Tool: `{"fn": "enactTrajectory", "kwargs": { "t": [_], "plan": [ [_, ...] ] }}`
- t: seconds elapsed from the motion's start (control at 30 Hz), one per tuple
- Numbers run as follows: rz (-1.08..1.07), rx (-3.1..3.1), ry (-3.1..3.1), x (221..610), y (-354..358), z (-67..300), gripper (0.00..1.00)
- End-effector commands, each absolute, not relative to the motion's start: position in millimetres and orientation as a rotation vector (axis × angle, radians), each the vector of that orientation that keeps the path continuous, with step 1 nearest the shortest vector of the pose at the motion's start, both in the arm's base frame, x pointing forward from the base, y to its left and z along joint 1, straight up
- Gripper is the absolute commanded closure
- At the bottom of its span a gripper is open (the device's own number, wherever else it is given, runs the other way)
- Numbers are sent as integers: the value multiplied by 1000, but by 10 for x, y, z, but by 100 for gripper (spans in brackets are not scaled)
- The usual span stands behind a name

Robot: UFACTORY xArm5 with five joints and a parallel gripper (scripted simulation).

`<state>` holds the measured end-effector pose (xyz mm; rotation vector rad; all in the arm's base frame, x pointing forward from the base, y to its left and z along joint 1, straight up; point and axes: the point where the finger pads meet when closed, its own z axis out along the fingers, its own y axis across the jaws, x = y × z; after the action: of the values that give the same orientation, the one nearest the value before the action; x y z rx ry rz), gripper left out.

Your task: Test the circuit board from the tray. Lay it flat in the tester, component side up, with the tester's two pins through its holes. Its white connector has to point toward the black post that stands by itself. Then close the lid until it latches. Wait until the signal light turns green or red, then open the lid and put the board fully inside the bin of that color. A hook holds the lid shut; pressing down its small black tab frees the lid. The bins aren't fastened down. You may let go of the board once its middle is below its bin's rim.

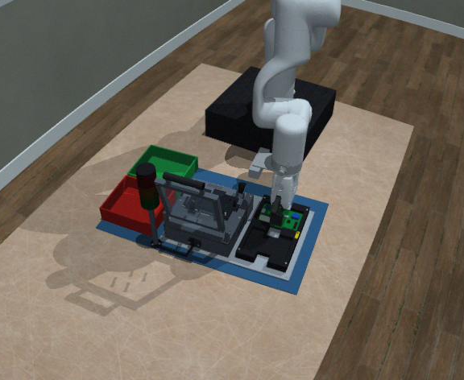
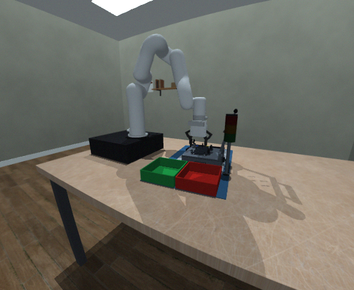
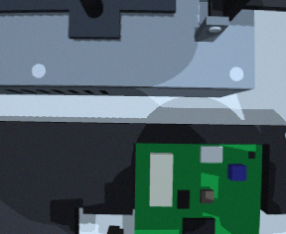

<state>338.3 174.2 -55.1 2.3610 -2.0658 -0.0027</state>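
Observation:
The green circuit board point(image 1: 290, 220) point(image 3: 186, 174) lies component side up in the black tray point(image 1: 265, 245) point(image 3: 37, 164). Its white connector point(image 1: 264, 218) point(image 3: 161, 179) is on the side near the tester point(image 1: 183, 234) point(image 2: 202, 158) point(image 3: 111, 64). My gripper point(image 1: 279, 211) point(image 2: 198, 144) is open and low over the board, its fingers apart across the board's width. The arm partly hides the fingers, so contact cannot be told. The tester's lid point(image 1: 220, 212) stands open. The signal light point(image 1: 147, 185) point(image 2: 230, 128) is unlit. The tester's pins cannot be made out.
The red bin point(image 1: 124, 220) point(image 2: 196, 187) and green bin point(image 1: 163, 164) point(image 2: 157, 179) stand side by side beyond the tester, away from the tray. The signal light's pole stands near the red bin. A small black upright part point(image 1: 241, 187) rises at the tester's back corner.

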Motion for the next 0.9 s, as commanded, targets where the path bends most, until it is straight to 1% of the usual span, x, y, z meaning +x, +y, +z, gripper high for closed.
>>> {"fn": "enactTrajectory", "kwargs": {
  "t": [0.0, 0.53, 0.87],
  "plan": [
    [0, 2364, -2069, 3406, 1753, -619, 0],
    [0, 2364, -2069, 3406, 1753, -637, 0],
    [0, 2364, -2069, 3406, 1752, -721, 0]
  ]
}}
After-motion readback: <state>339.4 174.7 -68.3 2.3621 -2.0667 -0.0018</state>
